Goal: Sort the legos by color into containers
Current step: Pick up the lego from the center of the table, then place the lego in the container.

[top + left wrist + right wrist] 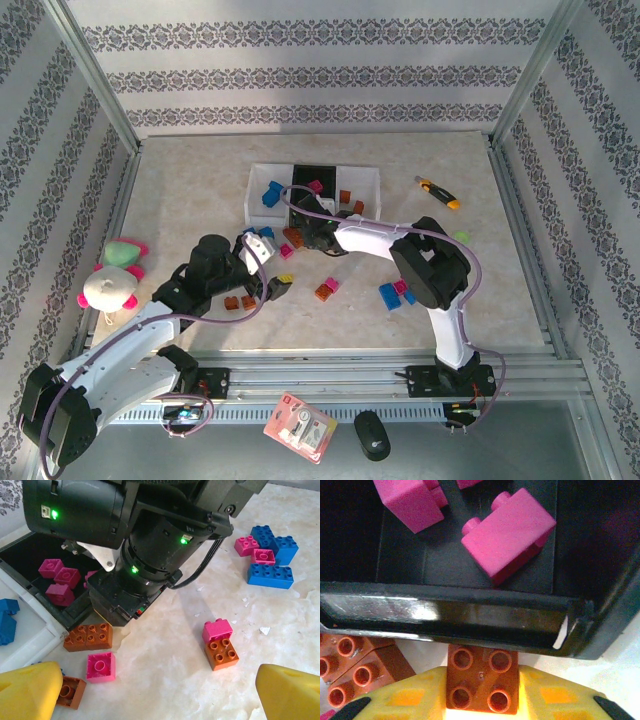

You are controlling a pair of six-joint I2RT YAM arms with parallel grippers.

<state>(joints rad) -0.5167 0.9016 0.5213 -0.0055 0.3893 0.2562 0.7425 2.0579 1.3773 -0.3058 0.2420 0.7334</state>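
jaws first: in the right wrist view the right jaws are clamped on an orange-brown brick (480, 677), with yellow pads (405, 700) against both its sides. it sits right at the near wall of the black tray (445, 615), which holds pink bricks (507, 535). i judge a straight lift could catch that rim, or the brick could twist out, since the pads hold only its near part. more orange bricks (355, 665) lie just beside it and may get dragged.

in the left wrist view the left jaws stand wide apart, holding nothing, above a pink brick (100, 666) and a pink and orange pair side by side. the right arm's wrist (150, 545) is close ahead, so a forward reach risks a bump.

in the top view the white tray on the right (378, 185) seems to hold orange ones, and the route there passes the black tray's corner. a plush toy (115, 275) and a utility knife (437, 192) lie well aside on the counter.
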